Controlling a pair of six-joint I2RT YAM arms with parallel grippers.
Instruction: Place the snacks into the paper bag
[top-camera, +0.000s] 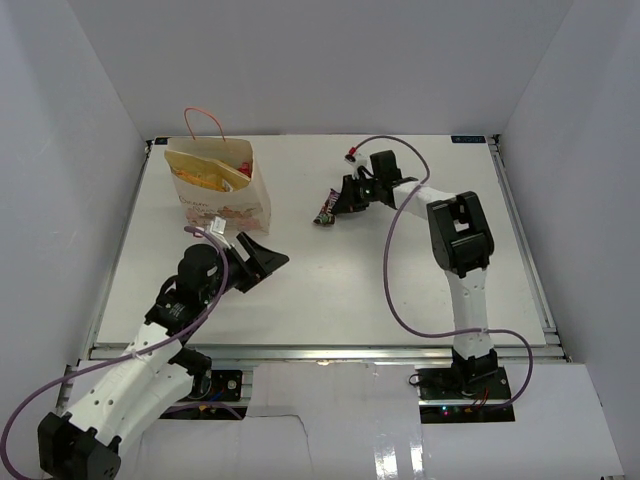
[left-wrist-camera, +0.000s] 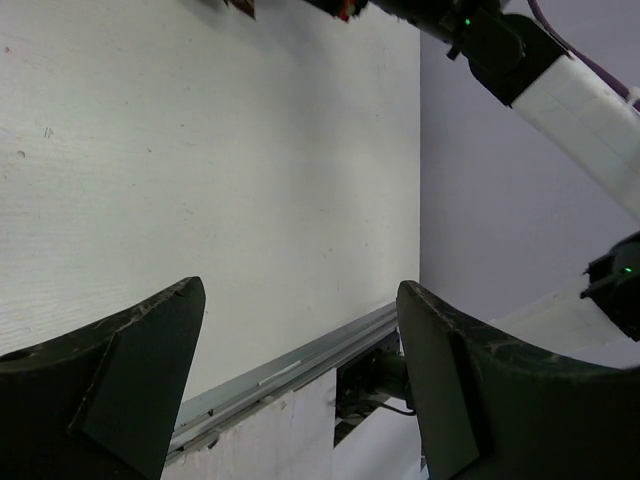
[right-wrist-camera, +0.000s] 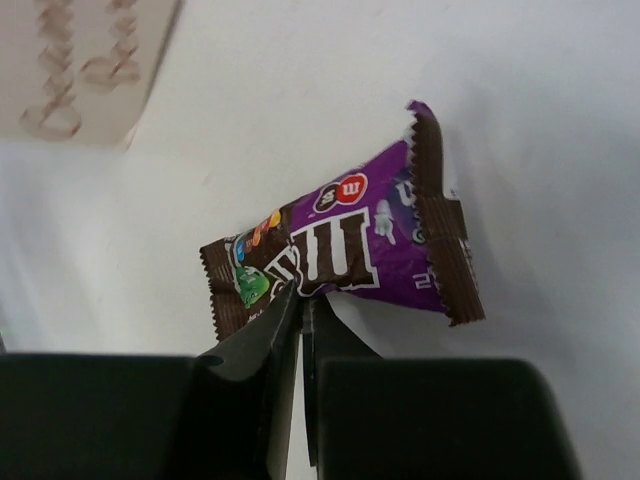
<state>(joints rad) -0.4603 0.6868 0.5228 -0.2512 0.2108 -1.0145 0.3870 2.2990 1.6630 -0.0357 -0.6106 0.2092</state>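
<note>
A dark purple and brown M&M's packet (right-wrist-camera: 350, 245) is held just above the white table, right of the paper bag. My right gripper (right-wrist-camera: 308, 295) is shut, and its fingertips pinch the packet's near edge. From above, the packet (top-camera: 326, 210) sticks out just left of the right gripper (top-camera: 340, 203). The cream paper bag (top-camera: 218, 185) stands at the back left with its mouth open, and yellow snacks (top-camera: 205, 178) show inside it. My left gripper (top-camera: 258, 250) hovers open near the bag's front right. Nothing is between the fingers of the left gripper (left-wrist-camera: 300, 290).
The bag's pink cord handle (top-camera: 203, 120) loops up above its mouth. A corner of the printed bag (right-wrist-camera: 80, 60) shows at the top left of the right wrist view. The table's metal front rail (left-wrist-camera: 290, 370) runs below the left fingers. White walls enclose the table.
</note>
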